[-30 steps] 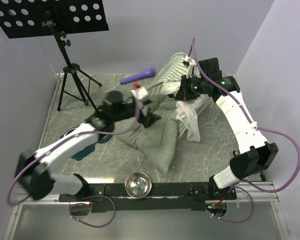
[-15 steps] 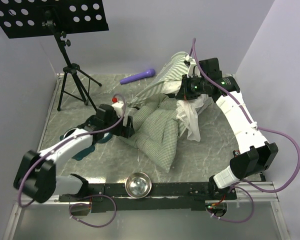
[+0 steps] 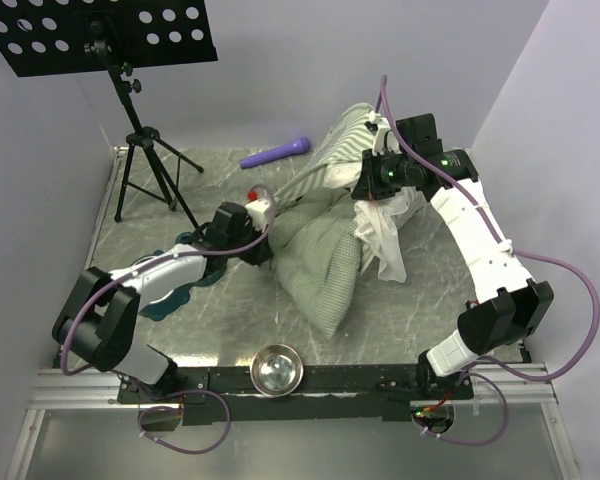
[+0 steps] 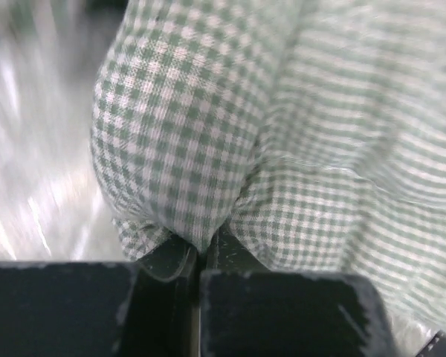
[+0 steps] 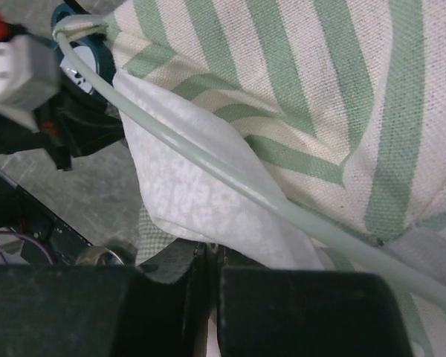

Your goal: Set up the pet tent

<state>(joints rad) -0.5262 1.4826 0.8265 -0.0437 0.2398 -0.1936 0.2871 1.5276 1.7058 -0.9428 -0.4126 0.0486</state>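
Observation:
The pet tent lies collapsed at mid-table. Its green-and-white striped cloth (image 3: pixel 345 140) is heaped at the back, and the grey-green checked cushion mat (image 3: pixel 322 268) slumps in front. My left gripper (image 3: pixel 265 247) sits low at the mat's left edge. In the left wrist view it (image 4: pixel 204 249) is shut on a fold of the checked cloth (image 4: pixel 171 134). My right gripper (image 3: pixel 365 197) hangs over the heap and is shut (image 5: pixel 212 253) on the sheer white mesh panel (image 5: pixel 193 186). A thin pale pole (image 5: pixel 230 178) runs across the striped fabric (image 5: pixel 297 82).
A steel bowl (image 3: pixel 276 369) stands at the near edge between the arm bases. A teal bowl holder (image 3: pixel 168 302) lies partly under the left arm. A purple stick (image 3: pixel 277 152) rests at the back. A music stand's tripod (image 3: pixel 145 170) occupies the back left corner.
My left gripper dropped from above the mat to its left edge, stood open there, then shut on the checked cloth. The mat bunched slightly to the right. The right arm held still.

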